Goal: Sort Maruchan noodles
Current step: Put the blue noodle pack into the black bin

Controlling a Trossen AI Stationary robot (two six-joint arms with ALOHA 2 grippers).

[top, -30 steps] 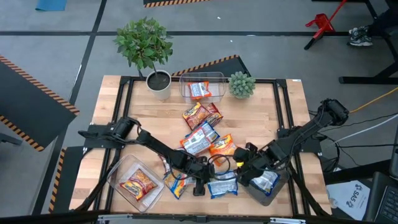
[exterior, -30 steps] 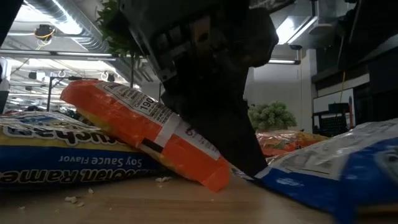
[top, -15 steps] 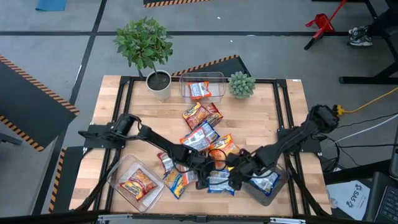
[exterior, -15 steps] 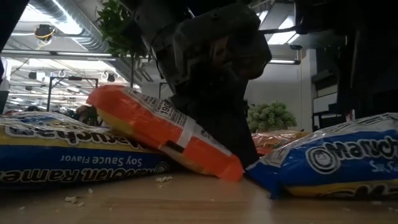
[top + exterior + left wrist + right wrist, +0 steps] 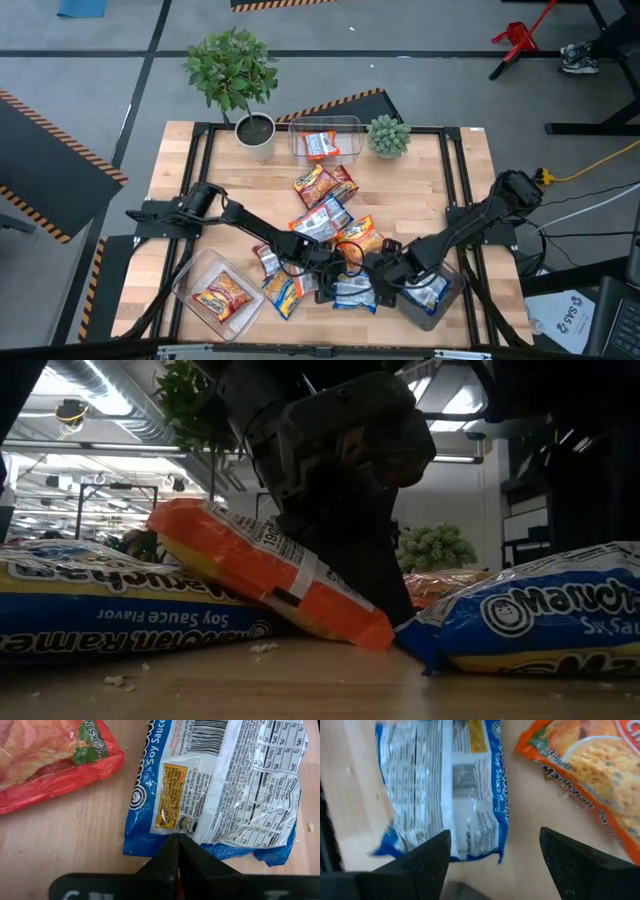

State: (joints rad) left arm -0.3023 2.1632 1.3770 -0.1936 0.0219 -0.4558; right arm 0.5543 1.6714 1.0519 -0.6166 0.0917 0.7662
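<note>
Several Maruchan packets lie in a loose pile mid-table. A blue-and-white packet lies flat near the near edge, label side up in the left wrist view. My left gripper is shut at that packet's edge. My right gripper hangs open above the same packet, one finger on each side and neither touching. An orange packet leans on another blue packet in the low view. My left gripper pinches the blue-and-white packet's edge seam between its two shut fingers, which overlap only that edge. They slant down onto it from the table's left. The packet lies flat on the table.
A clear tub at the near left holds a red-orange packet. A grey tub at the near right holds a blue one. A third clear tub at the far edge holds another, between a potted plant and a small green one.
My left gripper has moved a little toward the far edge, dragging the blue-and-white packet along the table and turning it. My right gripper has come down and turned a little, and now stands over that packet.
</note>
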